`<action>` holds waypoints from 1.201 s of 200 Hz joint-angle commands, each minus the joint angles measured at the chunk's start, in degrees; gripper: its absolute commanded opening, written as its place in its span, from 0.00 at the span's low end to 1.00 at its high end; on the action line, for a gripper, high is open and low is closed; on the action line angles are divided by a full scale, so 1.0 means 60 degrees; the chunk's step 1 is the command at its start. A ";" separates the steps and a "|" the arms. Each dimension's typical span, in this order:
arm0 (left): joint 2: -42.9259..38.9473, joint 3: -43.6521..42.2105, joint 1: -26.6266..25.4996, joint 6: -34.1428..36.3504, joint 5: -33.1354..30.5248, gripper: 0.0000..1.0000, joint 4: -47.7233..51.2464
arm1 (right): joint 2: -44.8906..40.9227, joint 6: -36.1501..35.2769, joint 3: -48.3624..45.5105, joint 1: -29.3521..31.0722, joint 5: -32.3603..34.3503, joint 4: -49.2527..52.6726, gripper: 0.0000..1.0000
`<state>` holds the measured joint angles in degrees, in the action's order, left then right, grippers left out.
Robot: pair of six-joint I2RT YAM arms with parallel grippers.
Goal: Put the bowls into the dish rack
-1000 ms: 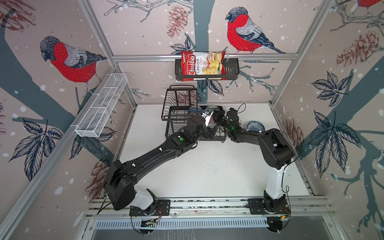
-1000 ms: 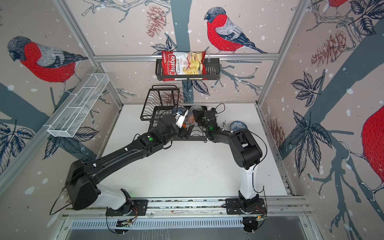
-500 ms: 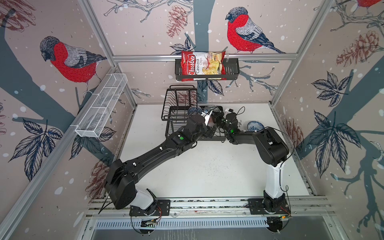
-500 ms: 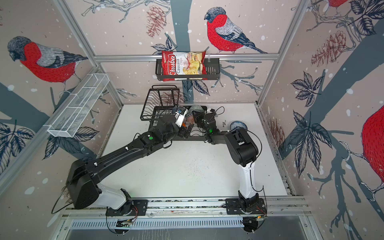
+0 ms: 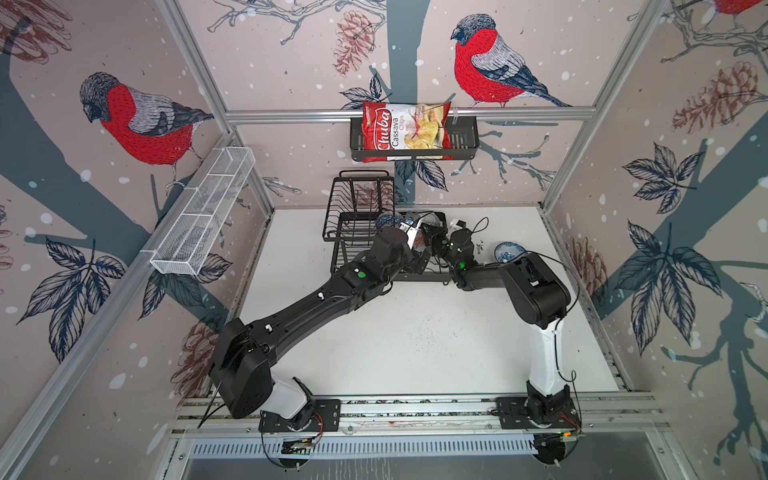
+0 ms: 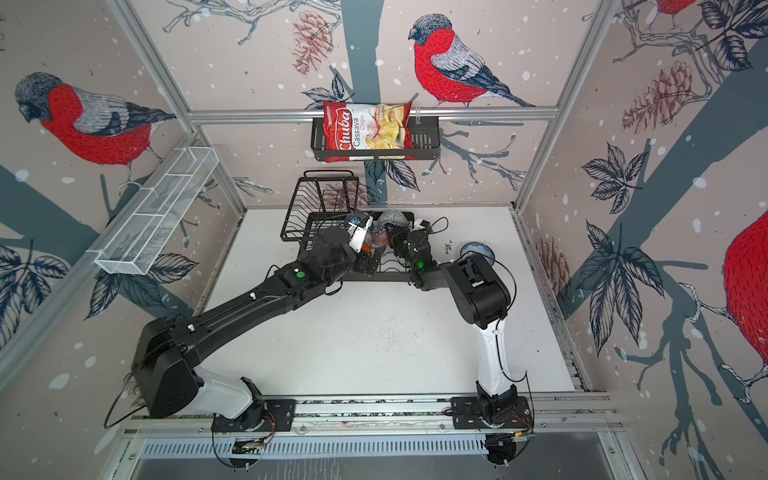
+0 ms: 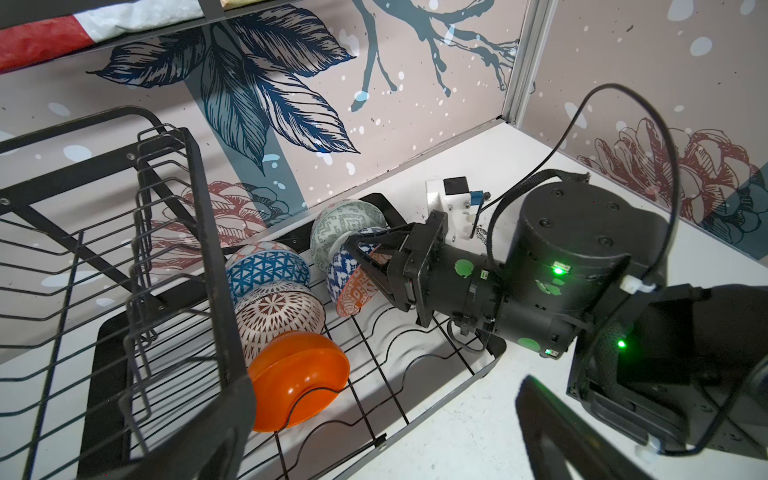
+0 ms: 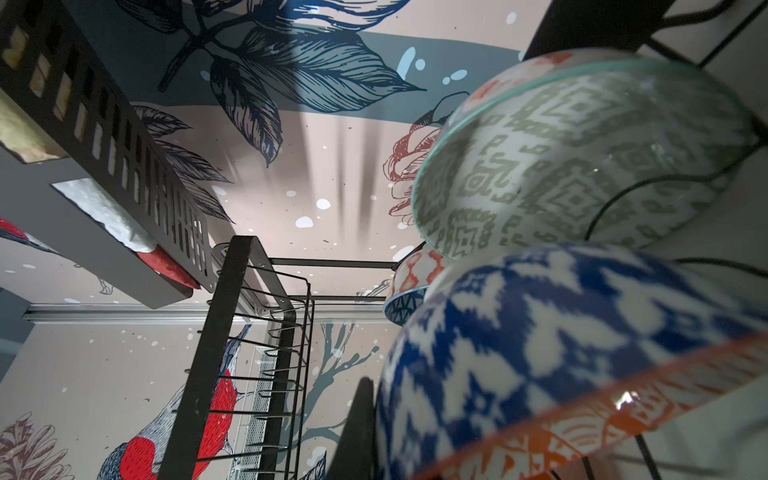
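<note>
In the left wrist view the black wire dish rack [image 7: 419,399] holds several bowls on edge: plain orange [image 7: 299,378], radial-patterned [image 7: 278,316], dark blue geometric [image 7: 266,270] and grey-green [image 7: 345,222]. My right gripper [image 7: 353,249] is shut on the rim of an orange-white patterned bowl [image 7: 351,291] with a blue-white outside, standing low over the rack's wavy base beside the grey-green bowl [image 8: 582,158]. One of its fingers [image 8: 357,428] lies against that bowl [image 8: 561,353]. My left gripper [image 7: 382,415] hangs open and empty over the rack's front edge. A blue-white floral bowl [image 5: 509,251] sits on the table right of the rack.
The rack's raised upper shelf [image 5: 361,199] stands at its left end. A black slatted basket [image 5: 461,141] with a chips bag [image 5: 405,131] hangs on the back wall above. A white mesh basket [image 5: 203,216] hangs on the left wall. Both arms crowd the rack's right half.
The right arm's elbow has drawn slightly left toward the rack, still gripping the bowl. The left arm has hardly moved.
</note>
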<state>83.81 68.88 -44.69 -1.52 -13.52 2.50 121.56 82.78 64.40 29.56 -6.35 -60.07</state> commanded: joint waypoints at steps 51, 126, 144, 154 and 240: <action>-0.0034 0.0037 0.0079 -0.0076 0.0216 0.98 -0.0095 | 0.0332 -0.0086 0.0243 0.0028 0.0322 -0.0920 0.00; -0.0052 0.0018 0.0110 -0.0098 0.0260 0.98 -0.0112 | 0.0688 0.0200 0.0255 0.0052 0.0355 -0.1101 0.00; -0.0052 0.0019 0.0114 -0.0100 0.0257 0.98 -0.0109 | 0.0688 0.0207 0.0162 0.0066 0.0355 -0.1125 0.00; -0.0052 0.0006 0.0109 -0.0098 0.0252 0.98 -0.0109 | 0.0674 0.0240 0.0087 0.0068 0.0368 -0.1172 0.00; -0.0052 0.0010 0.0113 -0.0113 0.0237 0.98 -0.0113 | 0.0474 0.0731 -0.0245 0.0084 0.0443 -0.0944 0.01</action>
<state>83.81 68.88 -44.05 -1.67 -12.10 2.48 125.14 85.45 63.24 29.93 -2.87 -64.71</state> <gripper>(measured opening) 0.978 0.095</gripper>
